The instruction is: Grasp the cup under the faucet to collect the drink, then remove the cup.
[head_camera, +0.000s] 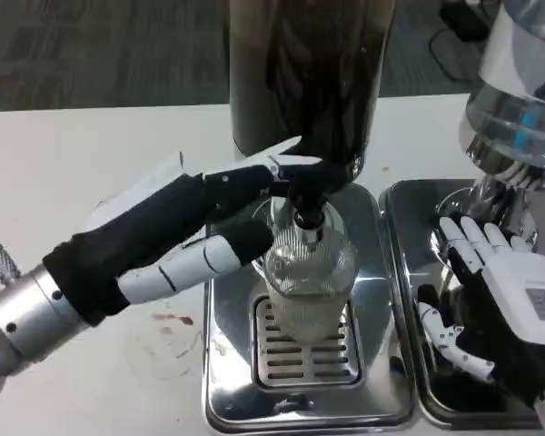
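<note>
Now the cup (309,272) sits right under the faucet (307,195), filling.
Left hand (209,232) reaches to the cup and faucet; I cannot tell if it grips. Right hand (495,291) waits open, well beside the cup. Next, hold the cup firmly and pull it away.

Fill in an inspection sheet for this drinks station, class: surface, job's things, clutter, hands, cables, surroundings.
Surface: white table, brownish stains near the left tray.
Job's things: ribbed clear cup upright on the drip tray grate, under the faucet of the dark dispenser.
Clutter: nothing seen.
Hands: left robot hand reaches in at the cup and faucet, grip unclear; right robot hand open over the second tray.
Cables: dark cable on the floor.
Surroundings: grey carpet; clear dispenser at right.
</note>
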Tool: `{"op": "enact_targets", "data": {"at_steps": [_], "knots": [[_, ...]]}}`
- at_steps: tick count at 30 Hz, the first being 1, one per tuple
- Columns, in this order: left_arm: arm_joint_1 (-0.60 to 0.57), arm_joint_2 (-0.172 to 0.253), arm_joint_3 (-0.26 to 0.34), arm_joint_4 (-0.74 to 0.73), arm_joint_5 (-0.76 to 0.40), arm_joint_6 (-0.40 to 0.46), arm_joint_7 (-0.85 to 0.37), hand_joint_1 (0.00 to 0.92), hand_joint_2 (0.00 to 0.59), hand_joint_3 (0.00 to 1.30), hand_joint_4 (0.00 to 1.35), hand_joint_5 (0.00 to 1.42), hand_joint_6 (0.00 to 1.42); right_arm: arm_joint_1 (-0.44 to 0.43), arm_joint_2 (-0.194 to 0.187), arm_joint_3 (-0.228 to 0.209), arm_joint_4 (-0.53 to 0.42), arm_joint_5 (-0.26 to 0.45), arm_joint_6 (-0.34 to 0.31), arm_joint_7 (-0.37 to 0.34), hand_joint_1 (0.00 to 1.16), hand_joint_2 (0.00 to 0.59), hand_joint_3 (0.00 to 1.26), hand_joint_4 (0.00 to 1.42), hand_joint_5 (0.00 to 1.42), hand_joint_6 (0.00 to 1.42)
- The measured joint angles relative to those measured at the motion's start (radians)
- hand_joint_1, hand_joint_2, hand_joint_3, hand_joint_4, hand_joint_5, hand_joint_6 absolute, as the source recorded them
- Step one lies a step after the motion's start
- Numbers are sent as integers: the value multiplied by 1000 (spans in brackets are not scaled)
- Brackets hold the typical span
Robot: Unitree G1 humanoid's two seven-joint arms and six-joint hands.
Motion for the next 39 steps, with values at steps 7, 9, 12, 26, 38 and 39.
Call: {"op": "enact_targets", "data": {"at_steps": [7,9,12,26,38,39], "knots": [[-23,19,-25,5,7,-10,-10,0,174,289,71,258,165,3,23,0,0,-1,9,-9,273,494,26,0,0,0],[-28,23,-25,6,7,-11,-12,0,184,291,79,258,167,4,24,0,0,-1,9,-9,273,494,26,0,0,0],[-30,28,-26,6,7,-16,-17,0,189,296,80,258,168,4,25,0,0,-1,10,-9,273,494,26,0,0,0],[-95,96,-37,47,94,-147,-34,0,247,253,30,197,123,-8,27,2,7,0,10,-9,273,494,26,0,0,0],[-121,152,-48,93,207,-325,-32,0,303,88,0,35,0,-19,49,8,19,0,23,-14,273,494,27,0,0,0],[-122,157,-50,95,208,-334,-32,0,305,88,0,34,0,-19,50,8,19,0,24,-14,273,494,28,0,0,0]]}}
